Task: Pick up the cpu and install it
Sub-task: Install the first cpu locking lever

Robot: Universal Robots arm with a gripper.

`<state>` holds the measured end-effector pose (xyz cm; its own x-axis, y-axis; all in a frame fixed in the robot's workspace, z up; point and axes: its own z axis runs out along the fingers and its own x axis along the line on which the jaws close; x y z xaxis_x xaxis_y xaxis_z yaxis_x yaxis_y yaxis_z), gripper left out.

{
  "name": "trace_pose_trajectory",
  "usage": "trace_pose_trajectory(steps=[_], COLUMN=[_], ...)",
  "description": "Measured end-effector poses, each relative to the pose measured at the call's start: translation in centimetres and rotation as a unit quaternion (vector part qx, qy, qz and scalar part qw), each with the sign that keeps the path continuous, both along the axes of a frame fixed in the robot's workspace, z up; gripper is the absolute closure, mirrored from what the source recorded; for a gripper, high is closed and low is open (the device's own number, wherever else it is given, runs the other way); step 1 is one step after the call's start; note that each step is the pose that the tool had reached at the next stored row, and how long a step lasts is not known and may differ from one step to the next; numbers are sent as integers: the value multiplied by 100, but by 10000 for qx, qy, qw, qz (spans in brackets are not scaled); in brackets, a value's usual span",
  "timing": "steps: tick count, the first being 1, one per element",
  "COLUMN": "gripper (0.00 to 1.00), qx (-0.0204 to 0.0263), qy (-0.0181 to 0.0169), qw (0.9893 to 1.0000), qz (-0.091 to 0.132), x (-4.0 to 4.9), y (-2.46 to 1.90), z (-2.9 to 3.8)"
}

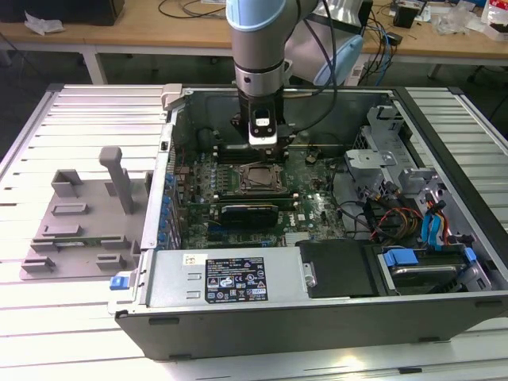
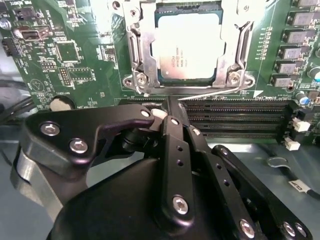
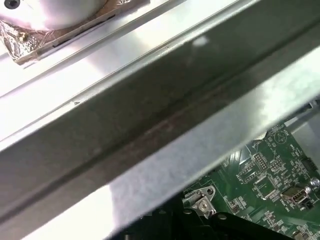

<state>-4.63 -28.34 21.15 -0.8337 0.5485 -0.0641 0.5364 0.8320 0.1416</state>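
The cpu [image 2: 187, 47], a square chip with a shiny silver top, lies flat in the socket on the green motherboard, with the socket's metal frame [image 2: 135, 50] around its edges. In the exterior view the cpu [image 1: 259, 178] sits in the middle of the open computer case. My gripper [image 2: 170, 103] hangs just beside the socket, over the black memory slots [image 2: 240, 112], its black fingers drawn together with nothing between them. The exterior view shows the gripper [image 1: 263, 145] pointing straight down just behind the socket, apart from the chip.
The open case [image 1: 159, 198] walls in the work area. Drive cages and loose cables [image 1: 413, 214] fill the exterior view's right; a power supply [image 1: 230, 278] sits at the front. A grey fixture tray [image 1: 79, 214] lies outside on the exterior view's left. A metal case rail [image 3: 150, 125] is close to the wrist.
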Motion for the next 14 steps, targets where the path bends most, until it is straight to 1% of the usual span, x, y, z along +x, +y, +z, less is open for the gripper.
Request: trace_pose_trajectory(steps=[2, 3, 4, 5, 7, 8, 10, 12, 14], gripper=[89, 89, 89, 89, 89, 89, 89, 89, 89], qx=[10, 25, 115, 176, 281, 298, 299, 305, 343], qy=[-5, -6, -8, -9, -14, -15, -15, -16, -16], qw=[10000, 10000, 9999, 9998, 9996, 9996, 9996, 9995, 9994], qz=[0, 0, 0, -1, 0, 0, 0, -1, 0], x=[-1, 0, 0, -1, -1, -2, -2, -2, -2], y=[0, 0, -2, -4, -12, -19, -40, -42, -44], z=[44, 50, 52, 52, 51, 51, 51, 67, 109])
